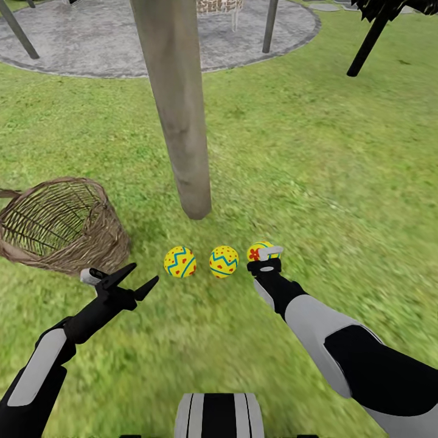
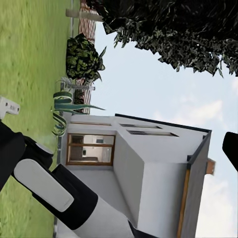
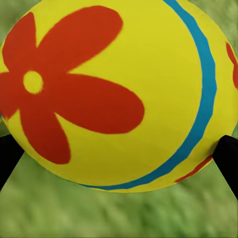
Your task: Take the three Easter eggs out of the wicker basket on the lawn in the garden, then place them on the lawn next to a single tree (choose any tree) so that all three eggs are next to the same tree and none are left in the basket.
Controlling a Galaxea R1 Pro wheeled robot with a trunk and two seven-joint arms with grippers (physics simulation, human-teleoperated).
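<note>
Three yellow Easter eggs lie in a row on the lawn [image 1: 340,182], just in front of the tree [image 1: 177,115] with the thick pale trunk. The left egg [image 1: 179,261] has blue zigzags and the middle egg [image 1: 224,261] has red dots. The right egg [image 1: 258,250], with a red flower [image 3: 74,84], sits at grass level between the fingers of my right gripper [image 1: 266,258], which is shut on it. My left gripper [image 1: 146,272] hangs open and empty, low over the grass to the left of the eggs. The wicker basket [image 1: 67,228] stands upright with nothing visible inside.
A grey paved patch [image 1: 79,42] with dark posts lies behind the tree. A thin black tree trunk [image 1: 367,45] stands at the far right. In the left wrist view I see a white house [image 2: 148,168], bushes [image 2: 84,57] and my right arm [image 2: 49,193].
</note>
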